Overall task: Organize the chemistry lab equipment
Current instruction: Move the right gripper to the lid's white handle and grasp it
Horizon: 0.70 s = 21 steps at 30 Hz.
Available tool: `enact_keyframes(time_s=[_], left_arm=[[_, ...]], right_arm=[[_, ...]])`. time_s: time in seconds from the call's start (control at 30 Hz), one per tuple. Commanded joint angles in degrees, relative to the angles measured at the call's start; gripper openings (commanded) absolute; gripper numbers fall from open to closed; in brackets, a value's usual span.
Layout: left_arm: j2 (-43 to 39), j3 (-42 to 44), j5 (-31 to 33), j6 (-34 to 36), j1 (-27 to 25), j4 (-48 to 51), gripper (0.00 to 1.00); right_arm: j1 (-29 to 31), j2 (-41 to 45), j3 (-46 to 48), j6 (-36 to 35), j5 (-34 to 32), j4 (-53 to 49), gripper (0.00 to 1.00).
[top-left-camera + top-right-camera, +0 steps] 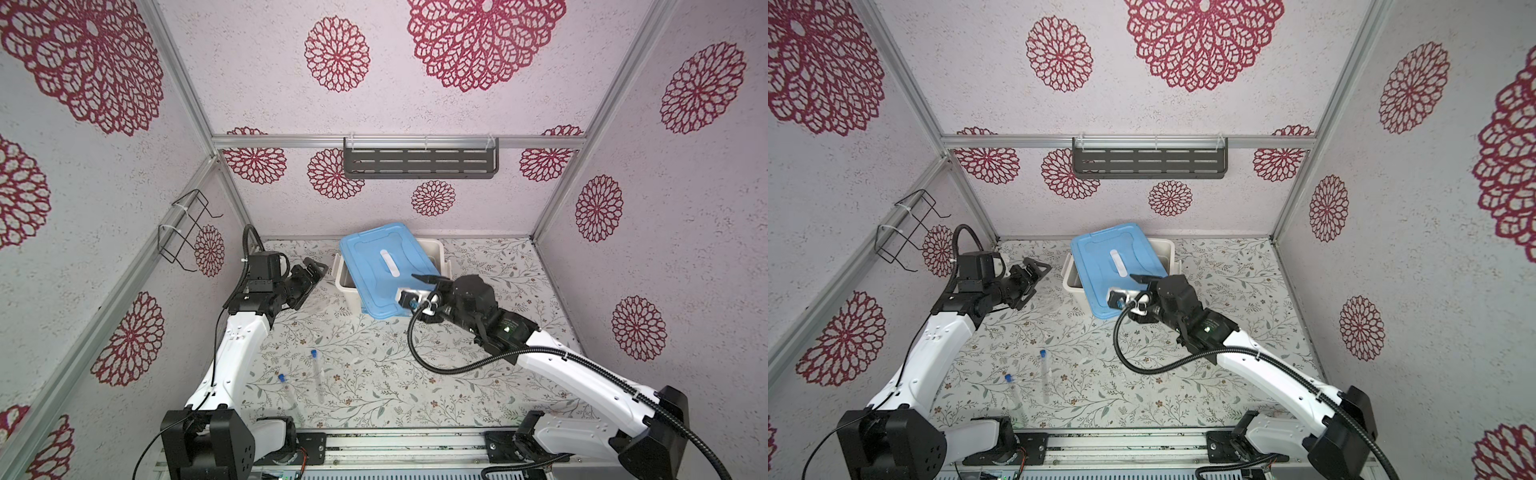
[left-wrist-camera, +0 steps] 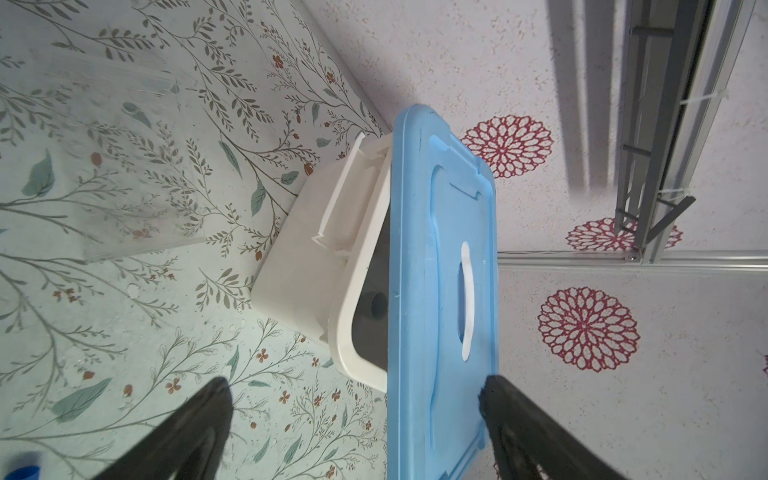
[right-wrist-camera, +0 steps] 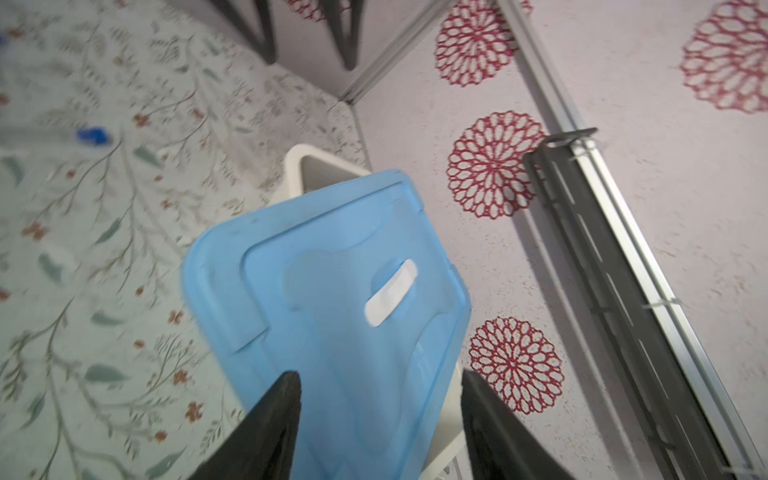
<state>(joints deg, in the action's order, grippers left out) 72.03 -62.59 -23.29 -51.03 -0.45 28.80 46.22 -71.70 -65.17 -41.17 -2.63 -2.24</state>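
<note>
Two slim clear tubes with blue caps (image 1: 318,374) (image 1: 291,395) lie on the floral table near the front left, also seen in both top views (image 1: 1044,374). A clear tube rack (image 2: 116,166) shows faintly in the left wrist view. My left gripper (image 1: 313,280) (image 2: 353,386) hangs open and empty just left of the white bin (image 1: 436,249). A blue lid (image 1: 374,266) (image 3: 332,291) rests askew on that bin. My right gripper (image 1: 415,286) (image 3: 380,386) is open at the lid's near right corner, jaws apart and not pinching it.
A dark slotted shelf (image 1: 419,162) hangs on the back wall. A black wire holder (image 1: 187,228) is fixed to the left wall. The bin's opening (image 2: 370,299) shows to the left of the lid.
</note>
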Motion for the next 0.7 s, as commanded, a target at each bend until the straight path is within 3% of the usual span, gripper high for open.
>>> enact_keyframes(time_s=[0.0,0.17,0.23,0.37,0.47,0.67], left_arm=[[-0.05,-3.88,2.35,5.29,-1.94,3.87,0.98],[-1.28,-3.76,4.47,6.32,-2.36,6.94,0.97],[-2.03,-3.27,5.47,6.77,-2.34,8.03,0.98],[-3.0,-2.13,6.01,7.55,-2.36,9.36,0.98],[-2.96,-1.66,5.62,8.22,-2.36,10.14,0.98],[-1.48,-4.91,7.96,11.74,-2.1,15.19,0.97]], right_arm=[[-3.33,-6.64,-9.74,22.35,1.92,0.27,0.63],[-9.13,-18.69,-25.52,41.1,6.89,-13.27,0.63],[-9.43,-23.43,-31.24,44.33,6.92,-19.09,0.65],[-9.74,-34.94,-45.37,48.13,9.56,-33.99,0.66],[-9.74,-42.53,-55.06,49.51,7.1,-43.17,0.65],[-9.72,-48.29,-59.64,49.71,7.51,-47.03,0.62]])
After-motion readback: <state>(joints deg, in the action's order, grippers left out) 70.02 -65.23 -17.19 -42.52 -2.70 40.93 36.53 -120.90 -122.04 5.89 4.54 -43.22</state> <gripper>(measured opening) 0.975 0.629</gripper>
